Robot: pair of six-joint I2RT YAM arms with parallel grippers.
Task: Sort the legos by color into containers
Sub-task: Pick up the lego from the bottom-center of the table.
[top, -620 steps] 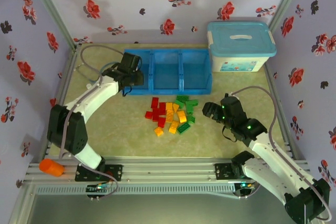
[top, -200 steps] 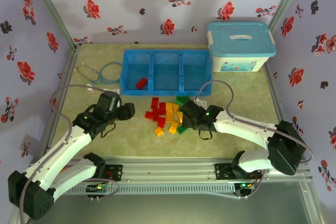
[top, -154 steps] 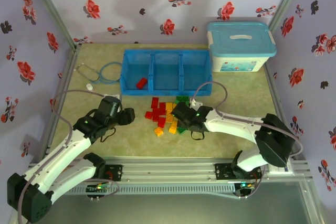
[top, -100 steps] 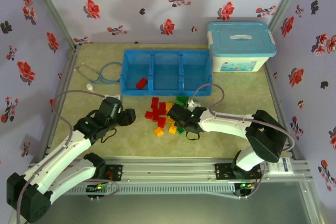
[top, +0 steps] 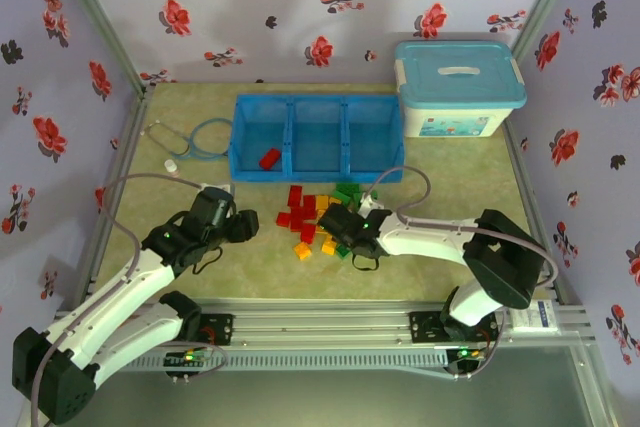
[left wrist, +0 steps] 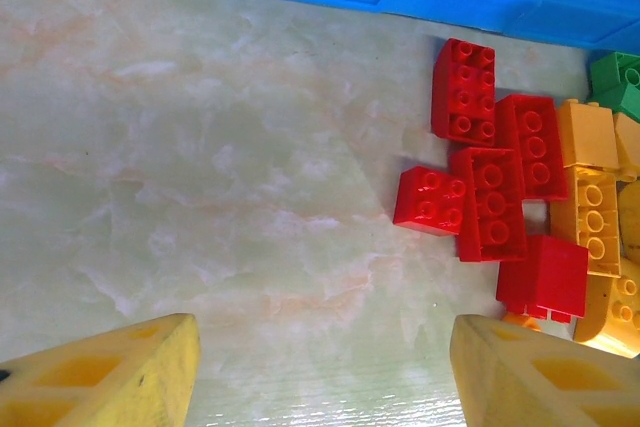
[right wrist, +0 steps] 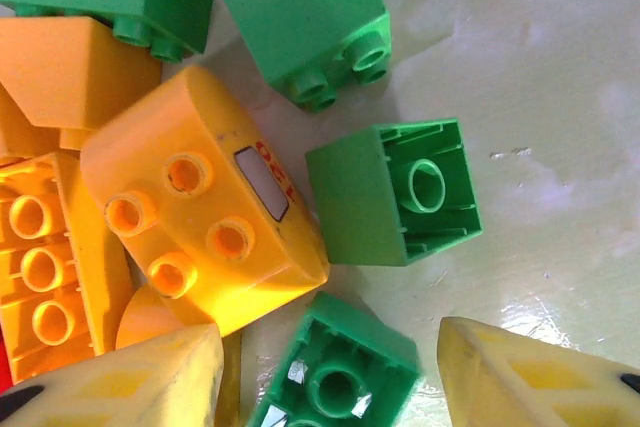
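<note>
Legos [top: 305, 217] heaped before blue tray [top: 316, 174]; red brick [top: 269, 158] inside

The pale green, marbled table [top: 440, 247] carries a blue tray [top: 310, 173] at upper centre. The tray's right end is just beside a white bin [top: 458, 97] with a light-blue lid at upper right. A looped cord [top: 205, 137] lies left of the tray. Red, orange-yellow and green legos [top: 305, 212] cluster at centre, just below the tray.
</note>
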